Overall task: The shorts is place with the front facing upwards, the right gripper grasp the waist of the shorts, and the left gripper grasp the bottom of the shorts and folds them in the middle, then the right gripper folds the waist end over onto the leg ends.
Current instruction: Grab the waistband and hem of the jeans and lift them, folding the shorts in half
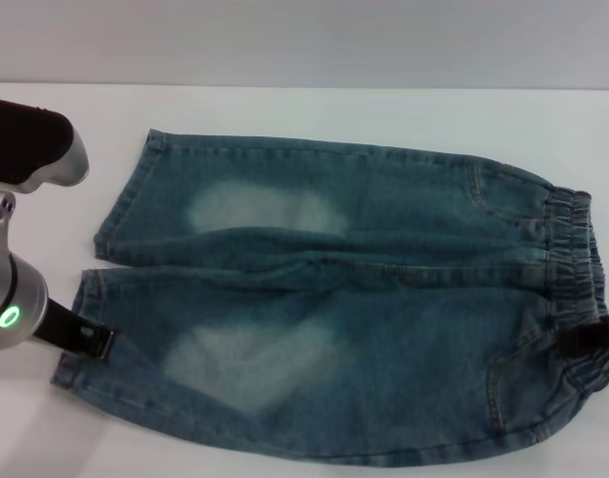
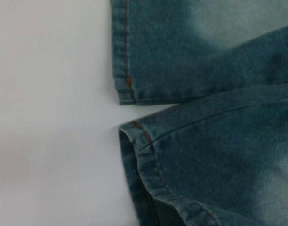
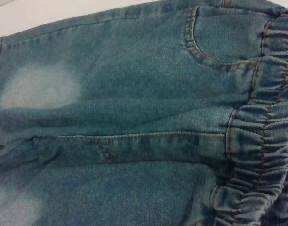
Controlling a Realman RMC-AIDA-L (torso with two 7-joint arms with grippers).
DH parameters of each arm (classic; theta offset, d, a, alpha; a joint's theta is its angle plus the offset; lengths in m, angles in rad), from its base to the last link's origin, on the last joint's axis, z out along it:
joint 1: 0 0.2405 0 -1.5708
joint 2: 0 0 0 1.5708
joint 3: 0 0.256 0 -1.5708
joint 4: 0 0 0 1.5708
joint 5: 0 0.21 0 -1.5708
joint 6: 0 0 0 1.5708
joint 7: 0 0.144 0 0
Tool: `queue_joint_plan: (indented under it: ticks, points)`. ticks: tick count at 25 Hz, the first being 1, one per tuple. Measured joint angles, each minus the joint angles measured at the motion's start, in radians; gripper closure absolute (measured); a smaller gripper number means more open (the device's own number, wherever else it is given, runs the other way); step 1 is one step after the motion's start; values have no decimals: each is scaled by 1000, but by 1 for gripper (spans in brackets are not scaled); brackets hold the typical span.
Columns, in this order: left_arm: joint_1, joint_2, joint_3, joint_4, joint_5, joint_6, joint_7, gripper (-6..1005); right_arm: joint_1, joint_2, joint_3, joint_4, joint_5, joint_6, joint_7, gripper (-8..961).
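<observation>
The shorts (image 1: 344, 299) lie flat and spread out on the white tabletop (image 1: 304, 110), front side up, legs pointing to the robot's left and waistband to its right. Nearest the robot is the near leg with its pale faded patch (image 1: 250, 363). At the hem of this leg (image 1: 81, 329), the left hand (image 1: 94, 341) rests right at the denim edge, its black tip touching the cloth; whether its fingers are apart or together cannot be told. On the opposite side, the right hand (image 1: 591, 337) shows only as a black tip at the near part of the gathered waistband (image 1: 573, 269), touching the ruffled fabric; its fingers cannot be judged either. The left wrist view shows the two leg hems (image 2: 134, 141) lying close together with a narrow strip of tabletop between them. The right wrist view shows the centre seam (image 3: 130, 137), a stitched pocket (image 3: 205, 42) and the elastic band. Farther back lies the far leg with the second faded patch (image 1: 260, 209), its hem (image 1: 125, 204) pointing to the robot's left.
</observation>
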Motion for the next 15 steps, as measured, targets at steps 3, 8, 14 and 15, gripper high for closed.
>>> queue_joint_plan:
  ticks: [3,8,14,15]
  points:
    - [0,-1,-6,2,0,3,0,940,3,-1,5,1,0,0,-1,701]
    - [-2,-1,-13,9,0,11,0,938,11,-1,15,1,16,3,-11,896]
    - [11,-1,-23,6,0,60,0,936,11,0,57,-6,110,4,-48,940]
    - [18,-1,-31,1,0,81,0,935,11,1,71,-13,135,4,-61,938]
